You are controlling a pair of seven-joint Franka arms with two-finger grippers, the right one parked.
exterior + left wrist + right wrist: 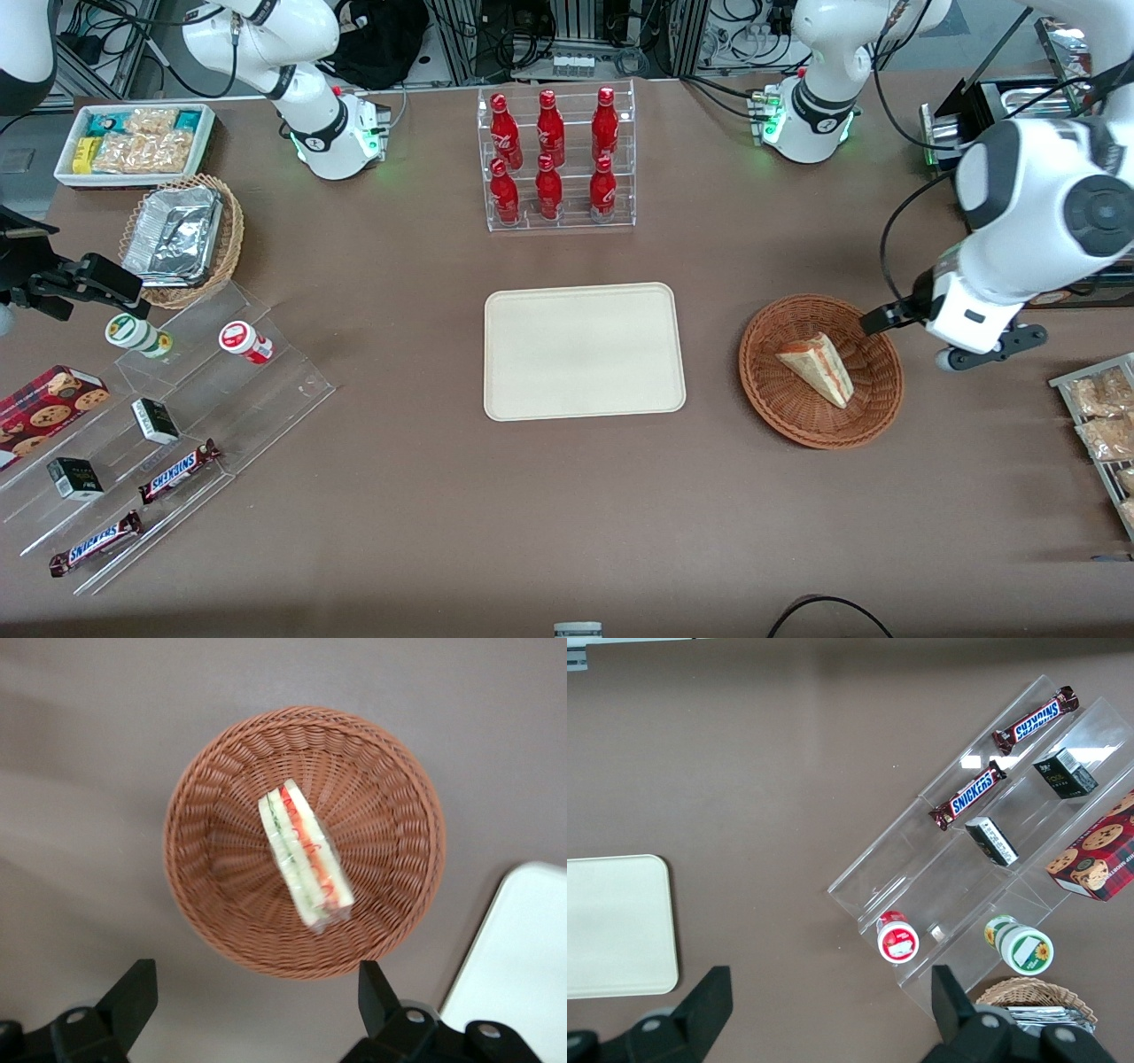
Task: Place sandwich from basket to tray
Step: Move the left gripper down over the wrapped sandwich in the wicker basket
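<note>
Gripper [257, 1010] is held above the table, just off the basket [213, 895] rim toward the working arm's end; fingers [133, 997] are spread wide apart, nothing is clamped between them. In the front view the gripper [961, 346] is seen beside the basket [780, 412], not touching it.

Sandwich [306, 855] is seen directly ahead of the open fingers in the wrist view, lying inside the basket, near its centre. It rests on its side with the orange-red and green filling layers facing up toward the wrist camera. In the front view the sandwich [819, 365] is shown as a pale wedge, tip pointed toward the front camera.

Tray [583, 351] is located farther out from the gripper, past the basket, toward the parked arm's end; it is separated from the basket by bare table. Tray corner [523, 966] is visible in the wrist view, near the basket but not touching.

Rack of red bottles [554, 159] is placed farther from the front camera than the tray.
</note>
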